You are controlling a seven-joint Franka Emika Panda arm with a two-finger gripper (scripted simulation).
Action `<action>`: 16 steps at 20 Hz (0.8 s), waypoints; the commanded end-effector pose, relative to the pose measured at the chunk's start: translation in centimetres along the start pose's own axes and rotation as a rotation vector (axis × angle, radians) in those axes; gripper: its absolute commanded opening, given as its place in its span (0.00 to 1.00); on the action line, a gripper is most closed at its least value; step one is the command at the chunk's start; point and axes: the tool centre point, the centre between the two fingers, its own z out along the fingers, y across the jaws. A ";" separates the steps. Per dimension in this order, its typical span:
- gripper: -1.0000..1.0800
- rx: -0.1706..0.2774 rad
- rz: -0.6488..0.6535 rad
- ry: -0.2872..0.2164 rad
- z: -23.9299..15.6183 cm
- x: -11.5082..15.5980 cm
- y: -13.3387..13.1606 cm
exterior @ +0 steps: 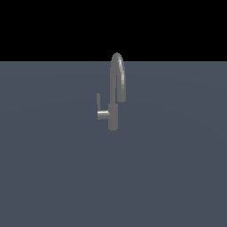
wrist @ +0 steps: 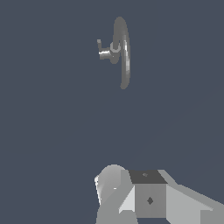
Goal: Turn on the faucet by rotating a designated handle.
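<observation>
Faucet [exterior: 114, 116]: stands upright on the flat grey-blue floor [exterior: 53, 177], near the middle of the exterior view; nothing touches it.
Spout [exterior: 118, 75]: tall arch rising from the post and curving back down; in the wrist view it is seen from above as a narrow loop.
Handle [exterior: 98, 101]: thin flat blade pointing up, at the end of a short stub that sticks out from the post toward the exterior view's left.
Gripper [wrist: 131, 199]: only a grey and white blocky part of it shows in the wrist view, well apart from the faucet; it is out of the exterior view.
Fingers: cannot tell how far apart they are; no fingertip shows clearly.
</observation>
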 end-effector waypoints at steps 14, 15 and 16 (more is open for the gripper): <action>0.00 -0.025 -0.006 -0.019 0.7 -0.1 0.1; 0.00 -0.025 -0.005 -0.018 0.7 -0.1 0.1; 0.00 -0.026 -0.003 -0.016 0.6 -0.1 0.1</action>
